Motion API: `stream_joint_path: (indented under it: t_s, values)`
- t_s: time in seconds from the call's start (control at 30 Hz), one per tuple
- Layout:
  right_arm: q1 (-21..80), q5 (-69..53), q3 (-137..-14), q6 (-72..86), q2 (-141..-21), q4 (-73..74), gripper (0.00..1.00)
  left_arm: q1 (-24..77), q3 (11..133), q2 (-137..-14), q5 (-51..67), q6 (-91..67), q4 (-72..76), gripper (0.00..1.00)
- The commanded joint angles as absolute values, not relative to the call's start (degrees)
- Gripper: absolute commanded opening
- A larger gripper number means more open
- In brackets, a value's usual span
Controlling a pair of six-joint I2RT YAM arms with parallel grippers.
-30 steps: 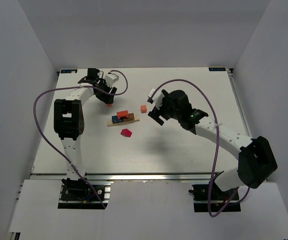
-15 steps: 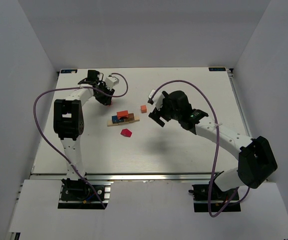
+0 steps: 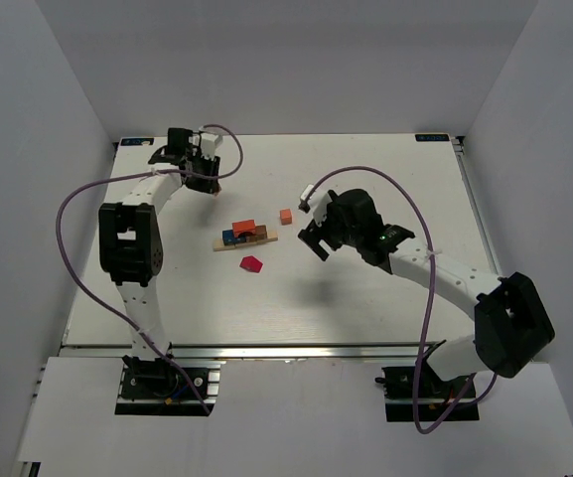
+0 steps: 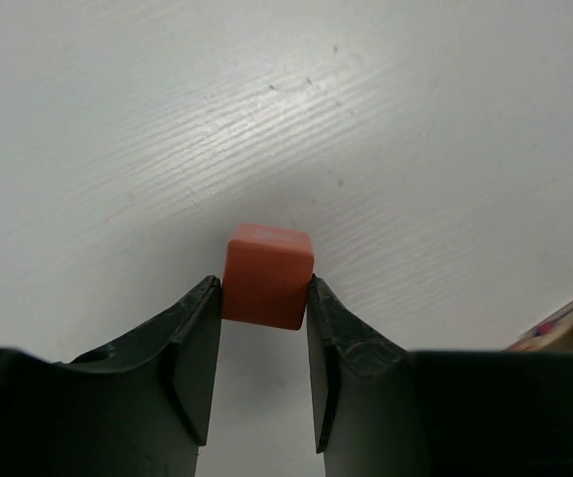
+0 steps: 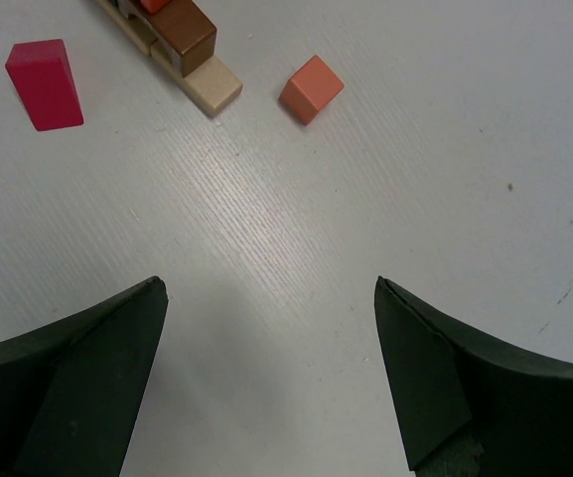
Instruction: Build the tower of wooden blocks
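Observation:
The wood block tower [image 3: 246, 235] stands mid-table: a pale tan base row with blue, brown and red-orange blocks on it. Its brown block [image 5: 182, 35] and tan base end [image 5: 214, 89] show at the top of the right wrist view. My left gripper [image 4: 264, 298] is shut on a small orange block [image 4: 267, 275], pinched between its fingertips. In the top view that gripper [image 3: 204, 177] sits at the far left, behind the tower, and hides the block. My right gripper [image 3: 313, 237] hovers open and empty just right of the tower.
A loose orange cube [image 3: 286, 216] lies right of the tower, also the orange cube [image 5: 312, 88] ahead of my right gripper. A red block [image 3: 253, 264] lies in front of the tower, the same red block [image 5: 45, 83] at the right wrist view's upper left.
My left gripper has closed on the orange block and lifted it a little. The right arm has shifted only slightly, its jaws still wide.

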State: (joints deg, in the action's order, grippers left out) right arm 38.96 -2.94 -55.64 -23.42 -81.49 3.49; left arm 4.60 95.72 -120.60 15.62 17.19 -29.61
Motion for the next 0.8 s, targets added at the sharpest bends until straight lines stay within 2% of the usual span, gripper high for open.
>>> stream_joint_path:
  t_s: [0.0, 0.07, 0.2, 0.27, 0.53, 0.77]
  values:
    - [38.7, -1.3, -53.2, -17.9, -77.3, -2.2, 0.89, 4.3, 98.3, -111.2, 12.6, -2.9, -26.3, 0.23]
    - [38.7, 3.5, -51.5, -16.5, -74.8, -4.3, 0.89, 4.3, 98.3, -109.3, 11.6, -11.5, -28.0, 0.23]
    - [38.7, 11.2, -46.4, -14.7, -70.1, -7.6, 0.89, 4.5, 90.1, -103.6, 10.7, -21.2, -27.5, 0.22]
    - [38.7, 13.6, -45.0, -14.3, -67.0, -8.0, 0.89, 5.0, 86.6, -100.3, 6.3, -24.8, -27.4, 0.21]
    - [38.5, 14.8, -40.3, -11.2, -59.9, -9.0, 0.89, 12.3, 70.4, -83.9, -2.2, -30.1, -27.7, 0.22]
    - [38.2, 16.6, -39.4, -11.3, -59.8, -8.6, 0.89, 20.2, 71.7, -84.5, -6.9, -29.8, -31.5, 0.22]
